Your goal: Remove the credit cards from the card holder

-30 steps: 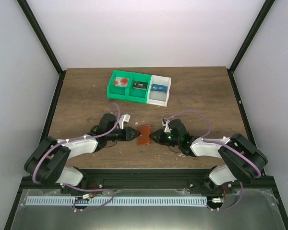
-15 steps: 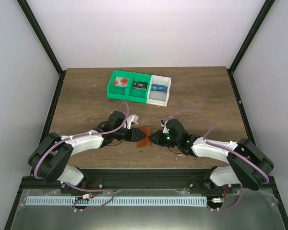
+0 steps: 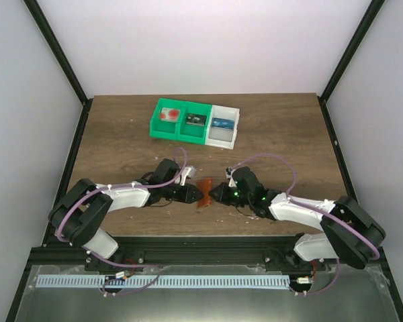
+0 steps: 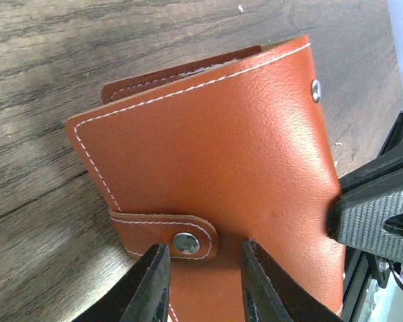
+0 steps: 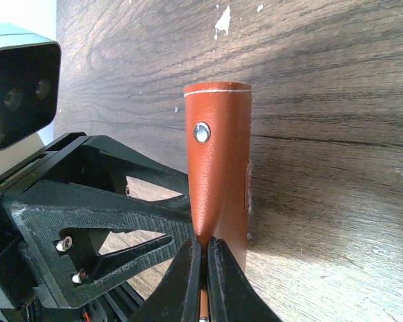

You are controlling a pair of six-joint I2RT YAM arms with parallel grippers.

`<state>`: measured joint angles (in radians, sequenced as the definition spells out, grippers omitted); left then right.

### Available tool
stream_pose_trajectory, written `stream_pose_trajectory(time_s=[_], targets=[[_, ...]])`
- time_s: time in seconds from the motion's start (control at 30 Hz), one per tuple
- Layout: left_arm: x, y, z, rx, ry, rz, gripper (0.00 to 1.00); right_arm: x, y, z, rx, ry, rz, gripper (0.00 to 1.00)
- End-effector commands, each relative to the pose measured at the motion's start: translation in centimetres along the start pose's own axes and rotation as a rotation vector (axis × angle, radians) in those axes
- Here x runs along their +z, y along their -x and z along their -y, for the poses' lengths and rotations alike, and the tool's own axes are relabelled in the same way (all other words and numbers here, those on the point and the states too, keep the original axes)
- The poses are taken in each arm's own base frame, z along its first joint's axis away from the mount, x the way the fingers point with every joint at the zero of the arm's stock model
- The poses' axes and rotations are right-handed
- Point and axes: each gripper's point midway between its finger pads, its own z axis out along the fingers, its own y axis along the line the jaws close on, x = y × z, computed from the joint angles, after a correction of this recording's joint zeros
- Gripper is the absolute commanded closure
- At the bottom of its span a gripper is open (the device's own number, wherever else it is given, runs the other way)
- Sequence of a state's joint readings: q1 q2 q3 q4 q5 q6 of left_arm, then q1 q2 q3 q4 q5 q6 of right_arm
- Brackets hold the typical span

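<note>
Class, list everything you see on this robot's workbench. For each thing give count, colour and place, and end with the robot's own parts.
card holder: one, orange-brown, closed, near centre of the table, between the arms.
green bins: two, joined, far centre; one holds a red item, the other a dark item.
white bin: one, right end of that row; holds a blue item.
table: one, dark wood.
left arm: one, white and black; jaws open by the holder's strap.
right arm: one, white and black; jaws shut on the holder's edge.

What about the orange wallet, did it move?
Yes, a little. The wallet has slid slightly away from the bins and shows narrower from above, pinched by the right gripper.
</note>
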<state>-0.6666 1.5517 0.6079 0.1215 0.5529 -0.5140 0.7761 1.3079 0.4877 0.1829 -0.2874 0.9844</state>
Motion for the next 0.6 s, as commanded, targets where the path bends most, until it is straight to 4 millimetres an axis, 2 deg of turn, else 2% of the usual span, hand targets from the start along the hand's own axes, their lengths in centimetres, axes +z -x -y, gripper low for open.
stream_pose_trajectory(time_s=[0.0, 0.33, 0.57], targets=[[0.3, 0.5, -0.2, 0.031, 0.020, 0.006, 0.68, -0.2, 0.4, -2.2, -0.034, 0.071, 0.010, 0.99], [0.0, 1.0, -0.8, 0.039, 0.063, 0.038, 0.73, 0.7, -0.9, -1.6, -0.067, 0.081, -0.050, 1.00], [-0.2, 1.0, -1.2, 0.043, 0.093, 0.037, 0.82, 0.6, -0.9, -0.9, -0.067, 0.058, -0.044, 1.00]])
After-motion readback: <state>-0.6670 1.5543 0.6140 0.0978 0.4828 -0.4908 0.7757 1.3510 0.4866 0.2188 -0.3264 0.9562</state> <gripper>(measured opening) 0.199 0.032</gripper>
